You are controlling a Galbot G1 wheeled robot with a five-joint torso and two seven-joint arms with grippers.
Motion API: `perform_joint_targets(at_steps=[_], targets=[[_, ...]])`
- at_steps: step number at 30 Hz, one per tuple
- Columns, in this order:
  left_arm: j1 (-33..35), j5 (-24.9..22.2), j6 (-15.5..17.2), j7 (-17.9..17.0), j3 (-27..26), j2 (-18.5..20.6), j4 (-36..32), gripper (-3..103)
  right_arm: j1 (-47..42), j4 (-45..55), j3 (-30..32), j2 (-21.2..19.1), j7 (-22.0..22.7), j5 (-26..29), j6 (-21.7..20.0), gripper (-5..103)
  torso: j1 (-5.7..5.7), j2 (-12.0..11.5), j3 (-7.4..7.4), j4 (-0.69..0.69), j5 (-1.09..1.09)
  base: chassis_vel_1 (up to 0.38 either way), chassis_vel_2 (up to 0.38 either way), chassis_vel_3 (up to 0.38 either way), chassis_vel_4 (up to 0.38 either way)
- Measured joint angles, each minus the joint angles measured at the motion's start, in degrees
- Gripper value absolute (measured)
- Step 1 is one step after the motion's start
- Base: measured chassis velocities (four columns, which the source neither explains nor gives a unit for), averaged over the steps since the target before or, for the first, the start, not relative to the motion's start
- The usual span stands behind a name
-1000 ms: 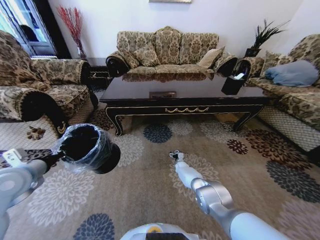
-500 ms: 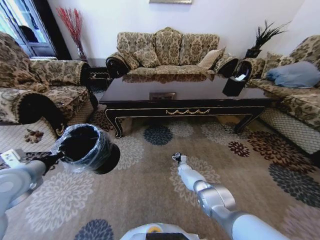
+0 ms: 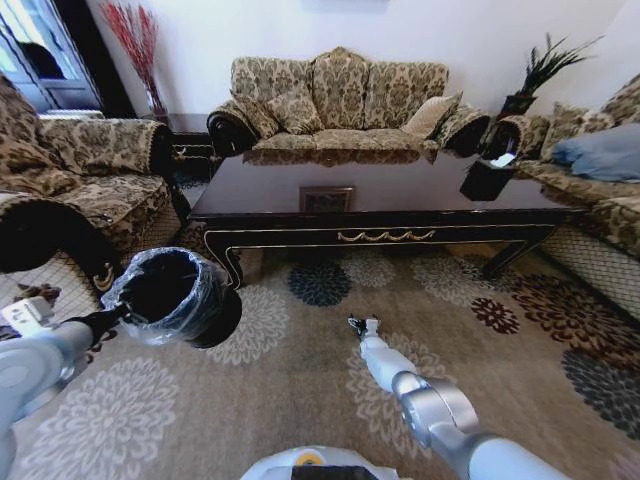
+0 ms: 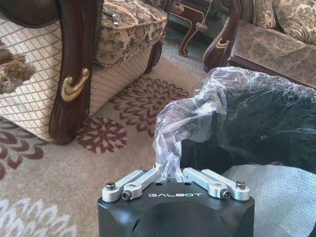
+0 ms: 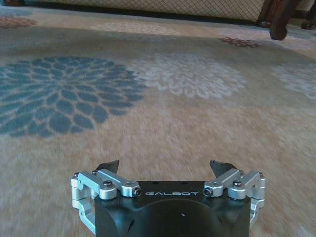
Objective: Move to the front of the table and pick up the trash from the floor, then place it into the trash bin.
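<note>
Patterned carpet floor (image 3: pixel 300 390) stretches before the dark table (image 3: pixel 380 195). The bin (image 3: pixel 180 295) is held by its liner in the closed left claw (image 4: pixel 170 180). The right claw (image 5: pixel 168 170) hangs wide open and empty; litter should be located first.

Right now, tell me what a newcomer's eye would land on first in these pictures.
First, the trash bin: the left gripper holds it above the floor by a pinch of its clear liner, on the robot's left. Next, the dark glossy table straight ahead, with patterned sofas around it. Then the right gripper, open and empty, low over the flowered carpet in front of the table.
</note>
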Motion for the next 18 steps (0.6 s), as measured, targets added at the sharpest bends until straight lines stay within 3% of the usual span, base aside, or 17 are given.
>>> perform_joint_targets(at_steps=[2, 9, 18], targets=[[0.01, 0.04, 0.00, 0.00, 0.01, -0.08, 0.00, 2, -0.65, 1.14, -0.70, -0.31, 0.57, 0.97, -0.67, 100, 0.00, 0.00, 0.00, 0.00, 0.00, 0.038, -0.065, -0.037, 0.061], [-0.45, 0.69, 0.00, 0.21, 1.26, -0.57, 0.69, 2, -6.52, 15.51, -9.30, -4.30, 4.91, 12.66, -7.58, 100, 0.01, 0.00, 0.02, -0.03, 0.00, 0.000, 0.000, 0.000, 0.000], [-1.38, 1.33, 0.00, 0.25, 2.86, -0.92, 1.17, 2, -8.59, 18.97, -10.49, -5.94, 6.57, 14.21, -9.96, 100, 0.02, 0.00, 0.02, -0.02, 0.00, 0.000, 0.000, 0.000, 0.000]])
